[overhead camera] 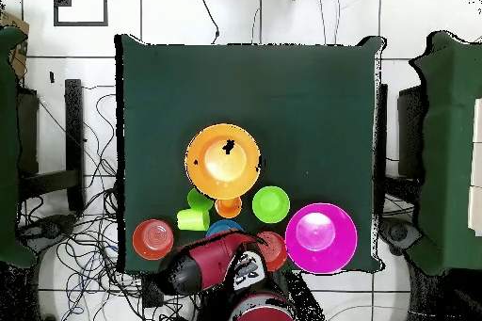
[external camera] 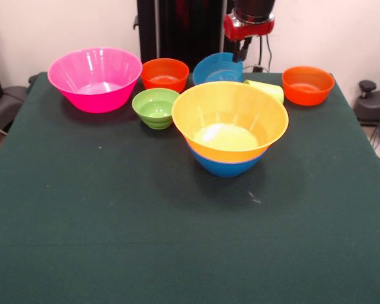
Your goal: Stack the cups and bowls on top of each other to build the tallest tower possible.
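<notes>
Large bowl [external camera: 230, 120] nested in medium bowl [external camera: 227, 166]

A table [external camera: 114, 240] covered in dark green cloth is spread beneath the gripper [external camera: 244, 52] and runs well forward of it. A small pale mark [external camera: 254, 199] is seen on the cloth, far in front of the gripper. A white wall [external camera: 63, 25] is seen behind the gripper. Black equipment [external camera: 373, 101] is set beside it, past the table's edge. From overhead, tangled cables [overhead camera: 85, 242] are strewn over a white tiled floor [overhead camera: 188, 11], and another green-covered surface [overhead camera: 452, 148] is placed well apart.
</notes>
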Tool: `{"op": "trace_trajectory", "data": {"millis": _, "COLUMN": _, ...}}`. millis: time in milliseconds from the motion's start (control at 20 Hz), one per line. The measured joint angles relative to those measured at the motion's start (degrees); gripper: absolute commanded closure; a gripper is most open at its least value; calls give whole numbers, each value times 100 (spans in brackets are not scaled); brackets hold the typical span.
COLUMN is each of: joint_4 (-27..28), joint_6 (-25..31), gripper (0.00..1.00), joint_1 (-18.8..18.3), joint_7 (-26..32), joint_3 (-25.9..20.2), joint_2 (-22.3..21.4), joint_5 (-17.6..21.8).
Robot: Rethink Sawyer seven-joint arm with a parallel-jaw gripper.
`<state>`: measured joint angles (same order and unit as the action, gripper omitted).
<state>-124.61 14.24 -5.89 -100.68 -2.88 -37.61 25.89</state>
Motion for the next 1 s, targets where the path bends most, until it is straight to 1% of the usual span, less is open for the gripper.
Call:
{"op": "trace_trajectory", "data": {"millis": 300, "joint_4": -207, "joint_6": -358, "gripper": 100, "joint_1": 12, "joint_7": -71, "joint_3": 202, "joint_2": -117, "joint_5": 0}}
{"op": "trace_trajectory", "data": {"millis": 550, "joint_4": -330, "joint_6": -440, "gripper": 100, "joint_1": -36, "joint_7": -80, "joint_3": 197, "joint_2": -115, "joint_5": -1}}
{"op": "trace_trajectory", "data": {"millis": 700, "joint_4": -395, "joint_6": -415, "gripper": 100, "joint_1": -43, "joint_7": -80, "joint_3": 165, "joint_2": -212, "joint_5": -2}}
{"op": "trace_trajectory", "data": {"millis": 750, "joint_4": -478, "joint_6": -320, "gripper": 100, "joint_1": -78, "joint_7": -81, "joint_3": 91, "joint_2": -393, "joint_5": -37}}
{"op": "trace_trajectory", "data": {"millis": 950, "joint_4": -661, "joint_6": 42, "gripper": 100, "joint_1": -218, "joint_7": -81, "joint_3": -151, "joint_2": -864, "joint_5": -272}}
{"op": "trace_trajectory", "data": {"millis": 1000, "joint_4": -717, "joint_6": 236, "gripper": 100, "joint_1": -294, "joint_7": -81, "joint_3": -261, "joint_2": -1050, "joint_5": -409}}
